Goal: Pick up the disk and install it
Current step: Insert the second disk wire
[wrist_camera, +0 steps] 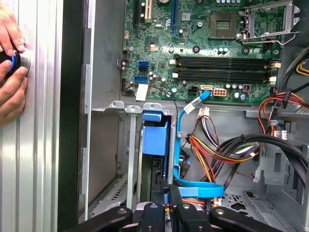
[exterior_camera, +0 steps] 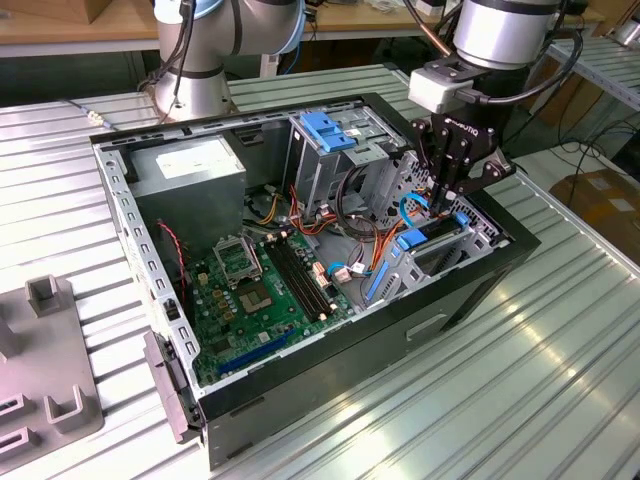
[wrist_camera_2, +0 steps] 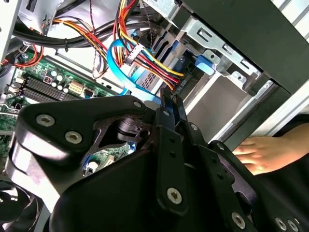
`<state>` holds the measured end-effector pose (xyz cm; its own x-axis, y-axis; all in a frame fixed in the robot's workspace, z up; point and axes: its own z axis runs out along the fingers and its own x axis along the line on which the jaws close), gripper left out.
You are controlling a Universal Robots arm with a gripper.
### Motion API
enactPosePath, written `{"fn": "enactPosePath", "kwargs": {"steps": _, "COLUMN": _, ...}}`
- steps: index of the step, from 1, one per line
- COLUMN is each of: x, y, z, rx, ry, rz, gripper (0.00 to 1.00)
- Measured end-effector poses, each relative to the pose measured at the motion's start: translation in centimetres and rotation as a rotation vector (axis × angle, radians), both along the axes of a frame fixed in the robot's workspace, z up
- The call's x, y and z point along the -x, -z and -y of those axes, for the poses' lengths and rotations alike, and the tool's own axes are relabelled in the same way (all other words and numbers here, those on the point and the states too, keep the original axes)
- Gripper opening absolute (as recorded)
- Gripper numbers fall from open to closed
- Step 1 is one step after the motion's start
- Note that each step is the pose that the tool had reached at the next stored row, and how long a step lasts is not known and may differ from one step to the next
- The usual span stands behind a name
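Most of the job looked done. The disk [wrist_camera: 155, 139] stood on edge in the bay [wrist_camera: 129, 145] at a corner of the open case [exterior_camera: 300, 400], beside the motherboard [exterior_camera: 262, 290], with its blue carrier facing up out of the slot. It was no longer out on the table, so I judged the pick-up finished and the insertion well advanced.

The gripper [exterior_camera: 447, 198] hung directly over that bay, its tips low among the wiring. In both wrist views the fingers [wrist_camera_2: 169, 108] were nearly closed, with a small gap and most likely something thin held between them. They sat just beside the carrier's upper edge and a looping blue cable [wrist_camera: 186, 113], which curved close around them. Whether the tips actually touched the carrier could not be told.

What remained, as far as could be judged, was plugging the blue cable into the disk; the carrier's top seemed to sit slightly above the bay's rim, though the angle made that uncertain. No cable could be seen plugged into the disk.

A person's hand [wrist_camera: 10, 53] rested on a button on the table outside the case.
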<state>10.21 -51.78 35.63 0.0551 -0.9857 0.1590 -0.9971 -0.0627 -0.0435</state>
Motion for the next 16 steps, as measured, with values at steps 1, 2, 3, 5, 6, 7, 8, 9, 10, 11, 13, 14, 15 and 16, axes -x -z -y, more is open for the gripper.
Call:
{"fn": "enactPosePath", "kwargs": {"steps": 1, "x": 0.0, "y": -0.01, "z": 0.01, "rx": -0.0022, "ry": 0.0, "rz": -0.0001, "gripper": 0.16}}
{"fn": "enactPosePath", "kwargs": {"steps": 2, "x": 0.0, "y": 0.01, "z": 0.11, "rx": -0.006, "ry": 0.0, "rz": 0.0, "gripper": 0.16}}
{"fn": "enactPosePath", "kwargs": {"steps": 3, "x": 0.0, "y": 0.02, "z": 0.33, "rx": -0.0083, "ry": 0.0, "rz": 0.0, "gripper": 0.16}}
{"fn": "enactPosePath", "kwargs": {"steps": 5, "x": 0.0, "y": 0.04, "z": 0.7, "rx": -0.0174, "ry": 0.0, "rz": 0.0, "gripper": 0.16}}
{"fn": "enactPosePath", "kwargs": {"steps": 6, "x": 0.0, "y": 0.06, "z": 1.05, "rx": -0.0336, "ry": 0.0, "rz": 0.0, "gripper": 0.16}}
{"fn": "enactPosePath", "kwargs": {"steps": 7, "x": 0.0, "y": 0.07, "z": 1.24, "rx": -0.0447, "ry": 0.0, "rz": 0.0, "gripper": 0.16}}
{"fn": "enactPosePath", "kwargs": {"steps": 8, "x": 0.01, "y": 0.1, "z": 1.41, "rx": -0.0544, "ry": 0.0, "rz": 0.0, "gripper": 0.16}}
{"fn": "enactPosePath", "kwargs": {"steps": 9, "x": 0.01, "y": 0.12, "z": 1.56, "rx": -0.0622, "ry": 0.0, "rz": 0.0, "gripper": 0.16}}
{"fn": "enactPosePath", "kwargs": {"steps": 10, "x": 0.01, "y": 0.14, "z": 1.72, "rx": -0.0723, "ry": 0.0, "rz": 0.0, "gripper": 0.16}}
{"fn": "enactPosePath", "kwargs": {"steps": 11, "x": 0.02, "y": 0.21, "z": 2.09, "rx": -0.0906, "ry": 0.0, "rz": 0.0, "gripper": 0.16}}
{"fn": "enactPosePath", "kwargs": {"steps": 13, "x": 0.04, "y": 0.26, "z": 2.42, "rx": -0.1062, "ry": 0.0, "rz": 0.0, "gripper": 0.16}}
{"fn": "enactPosePath", "kwargs": {"steps": 14, "x": 0.04, "y": 0.32, "z": 2.6, "rx": -0.118, "ry": 0.0, "rz": 0.0001, "gripper": 0.16}}
{"fn": "enactPosePath", "kwargs": {"steps": 15, "x": 0.05, "y": 0.35, "z": 2.67, "rx": -0.1251, "ry": 0.0, "rz": 0.0001, "gripper": 0.16}}
{"fn": "enactPosePath", "kwargs": {"steps": 16, "x": 0.04, "y": 0.37, "z": 2.71, "rx": -0.1313, "ry": 0.0, "rz": 0.0001, "gripper": 0.16}}
